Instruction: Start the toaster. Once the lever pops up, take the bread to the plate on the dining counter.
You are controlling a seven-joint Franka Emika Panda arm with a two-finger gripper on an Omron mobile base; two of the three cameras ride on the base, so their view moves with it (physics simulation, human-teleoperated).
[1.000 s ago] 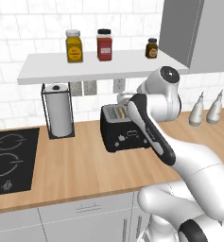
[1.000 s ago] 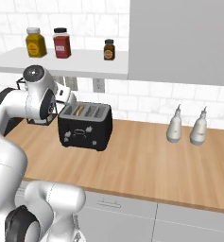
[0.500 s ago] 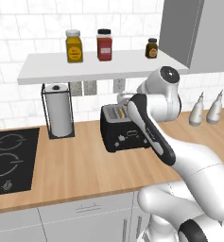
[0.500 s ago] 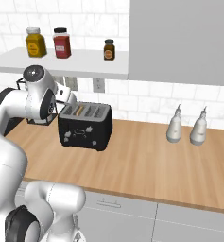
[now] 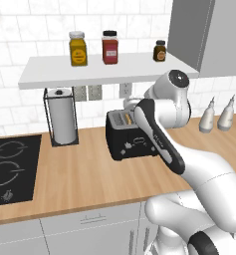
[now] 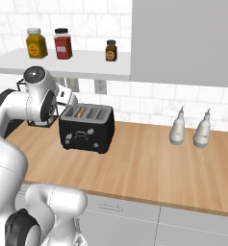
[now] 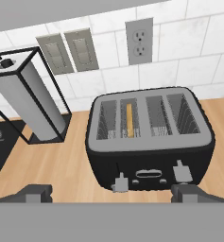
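Bread [image 7: 129, 120] (golden, upright) in black toaster [image 7: 151, 142]

Both base views look forward and down from behind the arm, sharing the toaster [image 5: 131, 135] (opposite sides); hand view looks down on it, close.

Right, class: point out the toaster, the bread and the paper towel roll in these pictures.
toaster [image 7: 151, 163], hand view, on its black front face.
bread [image 7: 129, 120], hand view, on the slice's top edge in the second slot from the left.
paper towel roll [image 5: 62, 118], left base view, on the roll's white side.
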